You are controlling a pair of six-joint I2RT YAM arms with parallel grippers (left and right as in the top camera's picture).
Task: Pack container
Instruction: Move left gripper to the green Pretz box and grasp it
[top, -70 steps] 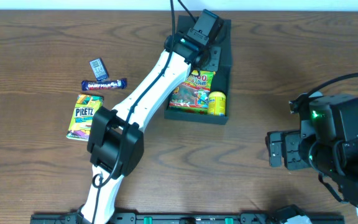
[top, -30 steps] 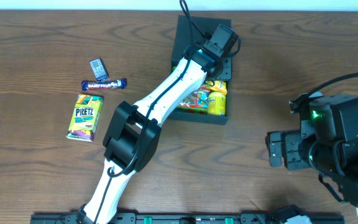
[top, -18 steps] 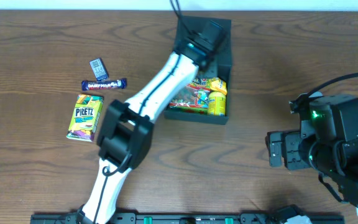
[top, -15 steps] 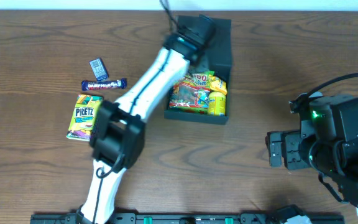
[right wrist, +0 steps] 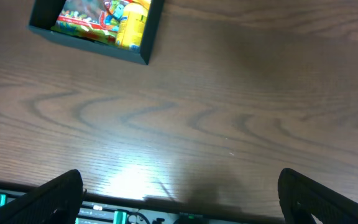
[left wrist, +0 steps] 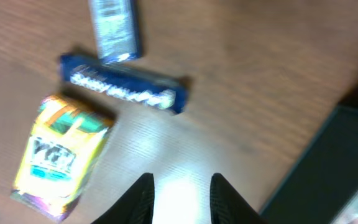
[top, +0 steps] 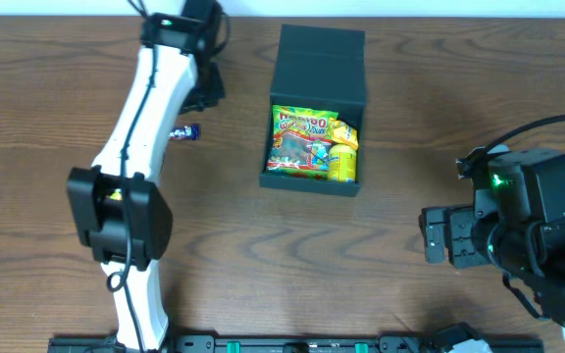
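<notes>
Left tool [left wrist: 181, 182] has swung from container [top: 322, 64] to chocolate bar [left wrist: 123, 89].

The overhead view looks straight down on the whole desk [top: 410, 118] from well above. The left wrist view faces down, close over the chocolate bar [left wrist: 123, 90], past the left tool [left wrist: 180, 190]. The right wrist view sits farther back. All three views share the container [top: 319, 64].
</notes>
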